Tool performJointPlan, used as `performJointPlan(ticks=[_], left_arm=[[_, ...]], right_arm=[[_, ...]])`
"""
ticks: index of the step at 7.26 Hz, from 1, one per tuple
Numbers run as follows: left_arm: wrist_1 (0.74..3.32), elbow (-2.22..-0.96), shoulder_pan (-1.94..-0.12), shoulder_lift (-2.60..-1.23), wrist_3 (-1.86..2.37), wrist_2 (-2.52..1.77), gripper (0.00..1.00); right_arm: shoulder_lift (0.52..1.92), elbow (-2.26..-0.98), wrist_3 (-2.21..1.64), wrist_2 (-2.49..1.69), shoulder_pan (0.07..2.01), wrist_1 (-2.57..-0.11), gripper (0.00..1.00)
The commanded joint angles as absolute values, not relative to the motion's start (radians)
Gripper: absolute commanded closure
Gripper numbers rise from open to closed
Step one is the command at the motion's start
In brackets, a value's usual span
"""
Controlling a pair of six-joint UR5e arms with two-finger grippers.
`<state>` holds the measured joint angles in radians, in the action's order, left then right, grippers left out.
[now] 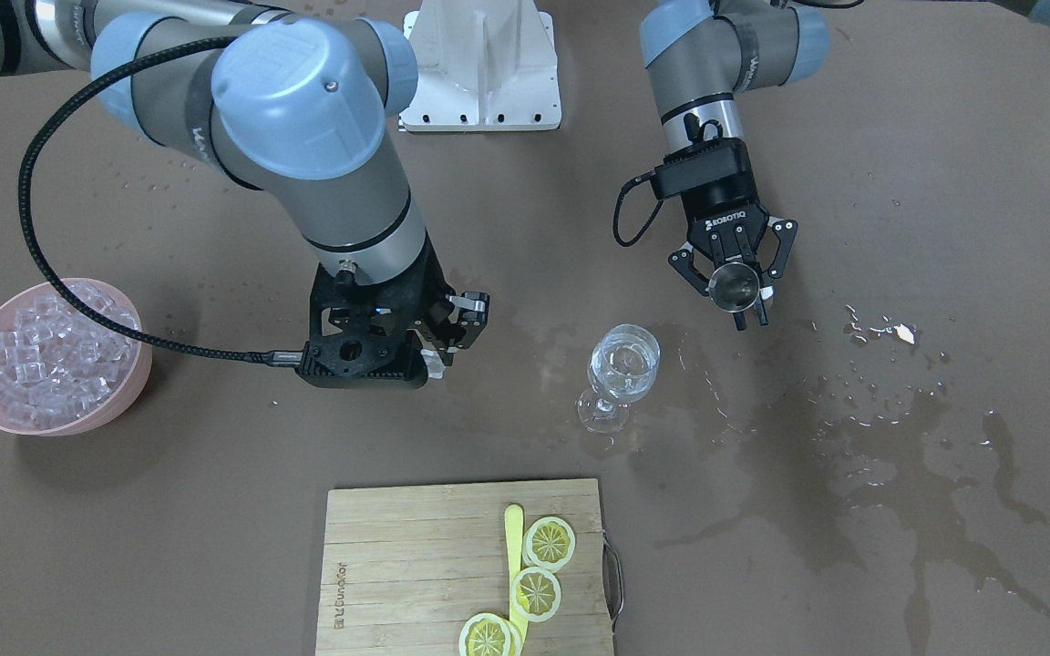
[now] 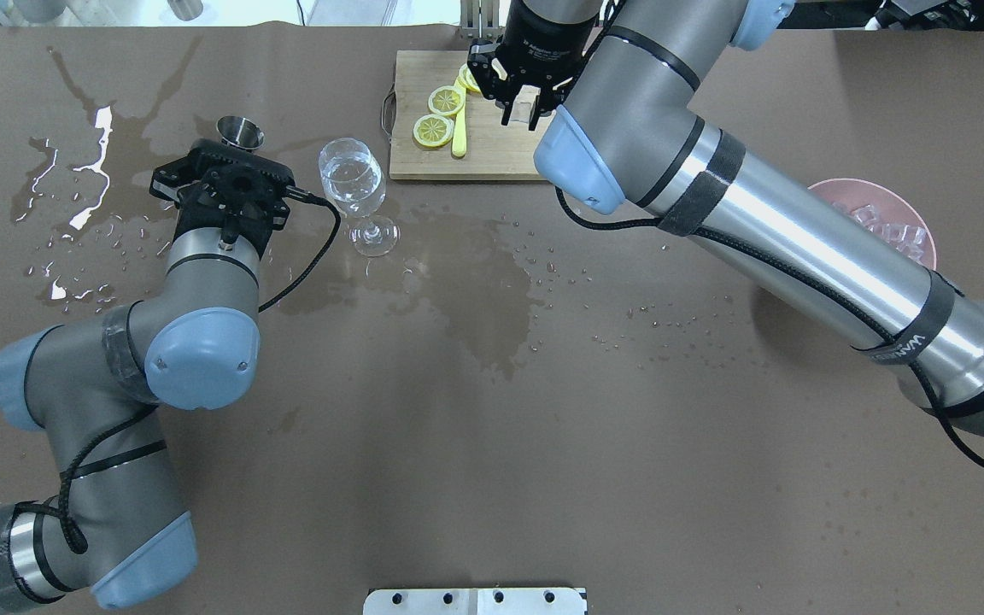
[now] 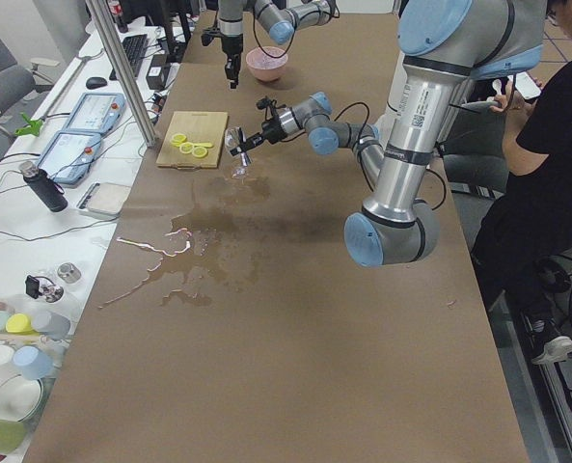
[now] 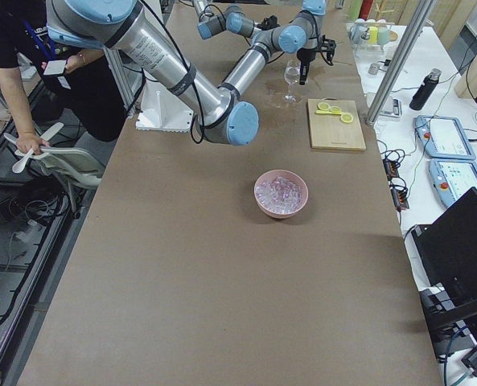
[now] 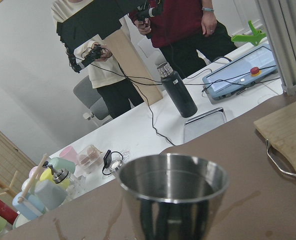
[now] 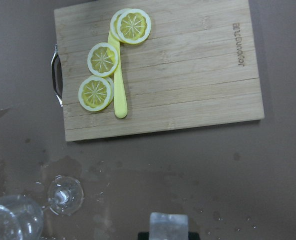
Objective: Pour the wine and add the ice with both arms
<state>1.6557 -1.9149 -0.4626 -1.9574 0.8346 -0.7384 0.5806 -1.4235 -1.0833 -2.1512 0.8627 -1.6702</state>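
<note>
Two claws hang over the counter. My left claw pinches a small steel cup, mouth up, just beside the wine glass. The glass stands upright on the counter with a little clear wine in it. My right claw pinches one ice cube above the counter, between the glass and the pink bowl. More ice fills that bowl. Lemon slices and a yellow stick lie on the cutting board. Puddles wet the counter on my left side.
</note>
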Motion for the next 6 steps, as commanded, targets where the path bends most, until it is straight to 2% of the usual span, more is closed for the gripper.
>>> performJointPlan(ticks=[1, 6], left_arm=[[1.605, -1.898, -0.46, -2.012, 0.833, -0.736, 0.86], [1.606, -1.802, -0.457, -2.079, 0.833, -0.733, 0.86]], right_arm=[[0.618, -1.424, -1.022, -2.154, 0.896, -1.666, 1.0], [0.621, -1.425, -1.022, -2.158, 0.899, -1.664, 1.0]])
